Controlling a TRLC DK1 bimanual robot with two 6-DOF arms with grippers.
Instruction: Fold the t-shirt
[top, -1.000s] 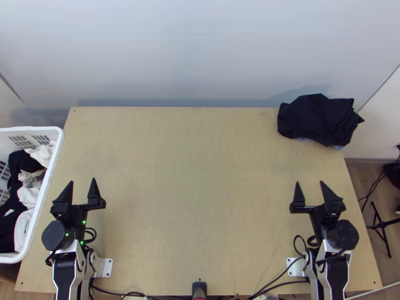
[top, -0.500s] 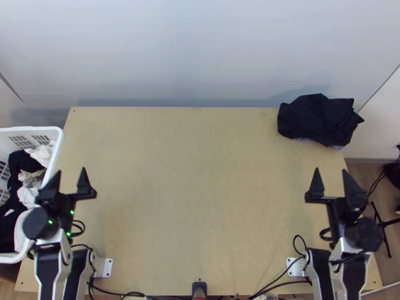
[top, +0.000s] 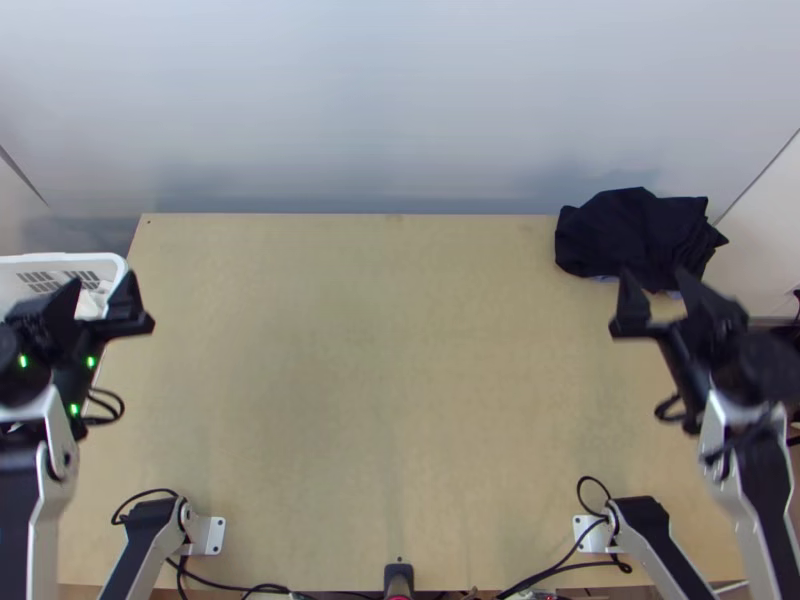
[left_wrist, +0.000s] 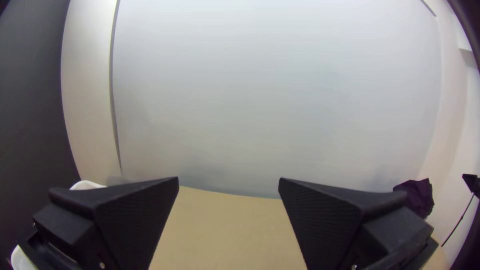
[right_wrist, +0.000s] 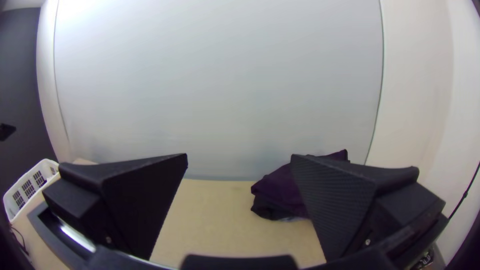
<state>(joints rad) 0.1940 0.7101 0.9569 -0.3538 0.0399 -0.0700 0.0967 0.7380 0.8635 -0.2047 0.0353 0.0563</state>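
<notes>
We see a dark, bunched cloth (top: 635, 235) at the far right corner of the table (top: 380, 400); whether it is the t-shirt, we can't tell. White cloth (top: 95, 298) shows in the basket (top: 62, 263) at the left. Our left gripper (top: 100, 280), spread and empty, hangs over the basket's edge; dipping here, it could catch the rim. Our right gripper (top: 655, 271), also spread and empty, could knock the dark cloth if it swings on low. Since the earlier frames, both have moved outward and farther up the top view; the dark cloth hasn't shifted.
</notes>
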